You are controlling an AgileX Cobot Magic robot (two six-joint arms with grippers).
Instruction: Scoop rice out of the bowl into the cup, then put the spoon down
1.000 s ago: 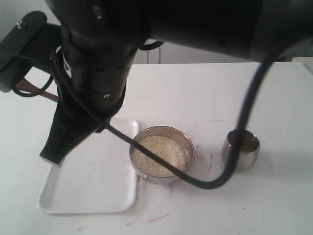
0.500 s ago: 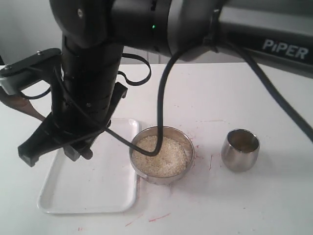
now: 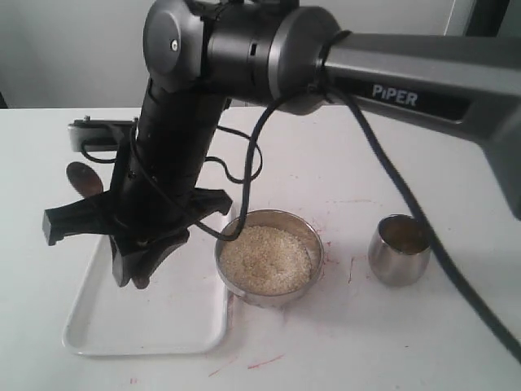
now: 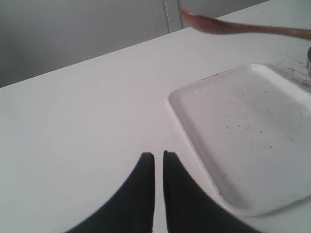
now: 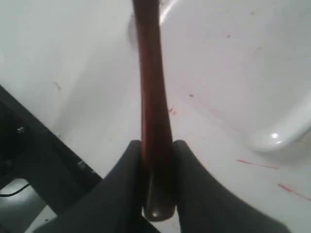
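Observation:
The dark reddish-brown wooden spoon is clamped by its handle end between the fingers of my right gripper, which is shut on it. In the exterior view the right arm reaches across to the left, and only the spoon's round head shows, above the far left of the tray. The handle is hidden behind the arm. The wide steel bowl holds pale rice. To its right stands the small steel cup. My left gripper hovers over bare table with its fingers nearly touching and nothing between them.
A white rectangular tray lies left of the bowl, also visible as the tray and the tray rim. A black cable loops from the arm over the bowl's far edge. Red specks mark the white table.
The right arm has moved down and turned. The spoon's head has moved right, to above the tray's far left corner. Bowl, cup and tray have stayed put.

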